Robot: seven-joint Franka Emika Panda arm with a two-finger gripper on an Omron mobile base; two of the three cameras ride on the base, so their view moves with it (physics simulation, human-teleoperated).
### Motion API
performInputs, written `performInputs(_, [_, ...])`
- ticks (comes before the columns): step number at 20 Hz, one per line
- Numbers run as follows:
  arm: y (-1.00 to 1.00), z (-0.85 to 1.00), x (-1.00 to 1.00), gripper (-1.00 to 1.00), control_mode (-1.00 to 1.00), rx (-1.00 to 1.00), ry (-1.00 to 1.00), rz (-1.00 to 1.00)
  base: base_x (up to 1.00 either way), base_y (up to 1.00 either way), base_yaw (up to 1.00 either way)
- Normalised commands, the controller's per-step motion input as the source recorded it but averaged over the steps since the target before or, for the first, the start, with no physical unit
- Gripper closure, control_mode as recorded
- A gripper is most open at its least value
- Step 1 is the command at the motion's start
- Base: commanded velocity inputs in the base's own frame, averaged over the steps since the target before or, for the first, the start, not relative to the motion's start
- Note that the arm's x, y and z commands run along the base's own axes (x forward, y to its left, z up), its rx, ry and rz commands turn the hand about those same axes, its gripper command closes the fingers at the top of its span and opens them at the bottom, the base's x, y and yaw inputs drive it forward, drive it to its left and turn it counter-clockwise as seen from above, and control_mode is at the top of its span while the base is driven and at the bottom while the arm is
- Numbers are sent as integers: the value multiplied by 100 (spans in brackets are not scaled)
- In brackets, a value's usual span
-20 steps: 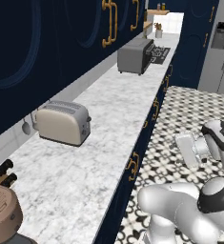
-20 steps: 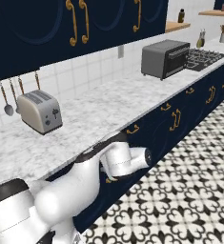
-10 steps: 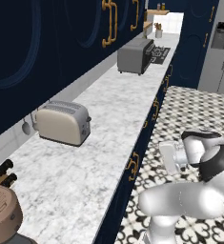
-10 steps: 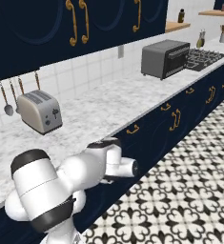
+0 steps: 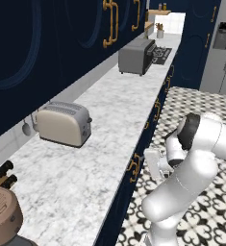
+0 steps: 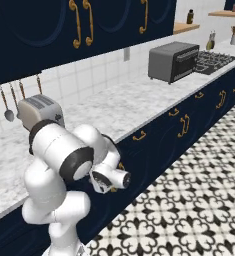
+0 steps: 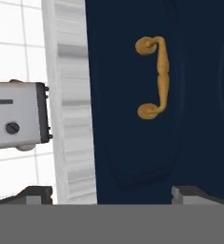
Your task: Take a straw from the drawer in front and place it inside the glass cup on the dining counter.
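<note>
Home kitchen: marble worktop (image 5: pixel 105 125), toaster (image 5: pixel 62 123), toaster oven (image 5: pixel 136 56), stove far end (image 6: pixel 213 59), navy cabinets (image 6: pixel 189 120), patterned floor tiles (image 6: pixel 189 210).

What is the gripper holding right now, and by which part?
Nothing is held. In the hand view the gripper has its two dark fingertips spread wide with empty space between them, facing the navy-blue drawer front and its small brass handle, not touching it.

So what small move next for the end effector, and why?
Probably ease the end effector straight toward the brass handle on the shut drawer. The fingertips stand wide apart, and the handle sits ahead of them, untouched and slightly off-centre.
</note>
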Motion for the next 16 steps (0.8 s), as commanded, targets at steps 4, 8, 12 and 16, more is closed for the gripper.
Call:
performInputs(4, [0, -64, 30, -100, -100, 8, 0, 0, 0, 0, 0])
performInputs(8, [-1, -50, 48, -100, -100, 5, 0, 0, 0, 0, 0])
performInputs(12, [-7, -38, 67, -100, -100, 5, 0, 0, 0, 0, 0])
performInputs(16, [-1, -32, 76, -100, -100, 5, 0, 0, 0, 0, 0])
